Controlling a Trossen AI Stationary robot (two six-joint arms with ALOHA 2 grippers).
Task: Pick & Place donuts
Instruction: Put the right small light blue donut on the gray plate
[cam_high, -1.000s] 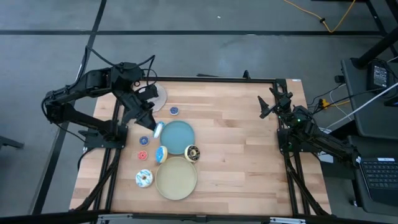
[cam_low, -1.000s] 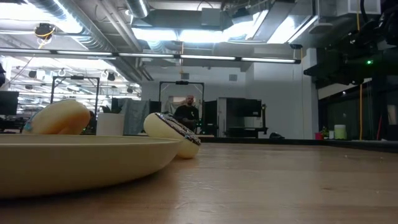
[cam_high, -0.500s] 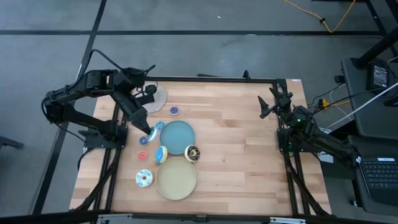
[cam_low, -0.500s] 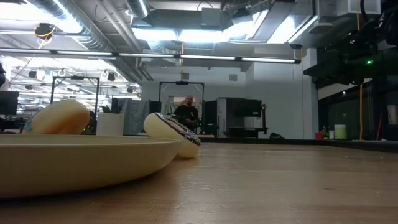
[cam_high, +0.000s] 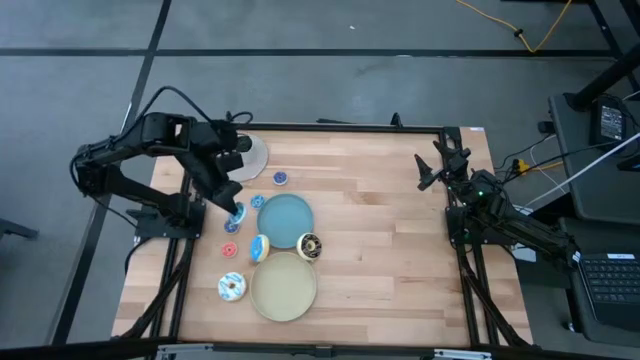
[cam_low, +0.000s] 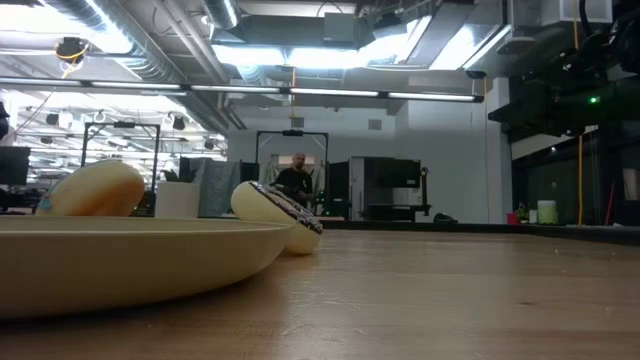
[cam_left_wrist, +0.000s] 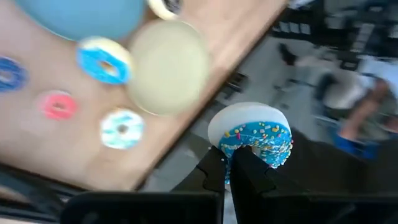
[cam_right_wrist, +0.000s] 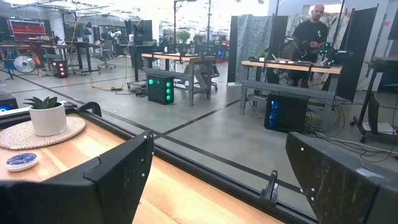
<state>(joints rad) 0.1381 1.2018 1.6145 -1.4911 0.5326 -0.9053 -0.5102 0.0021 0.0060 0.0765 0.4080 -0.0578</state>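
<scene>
The left end effector (cam_left_wrist: 231, 163) pinches a blue sprinkled donut (cam_left_wrist: 252, 138), now lifted off the blue plate's (cam_high: 287, 220) rim where it leaned a second ago, left of that plate above the surface (cam_high: 380, 230). The left arm angles downward. The right end effector (cam_right_wrist: 217, 180) waits spread at the right edge.

Table (cam_high: 380, 230): light wood planks, black frame. Blue plate (cam_high: 285, 220); beige plate (cam_high: 283, 287). Held donut (cam_left_wrist: 252, 134): white body, blue icing, multicoloured sprinkles. Others: pink ring (cam_left_wrist: 58, 106), small blue ring (cam_left_wrist: 9, 73), blue-iced cream-rimmed donut (cam_left_wrist: 104, 60), white-and-blue sprinkled donut (cam_left_wrist: 122, 128), chocolate-topped donut (cam_high: 310, 246).
</scene>
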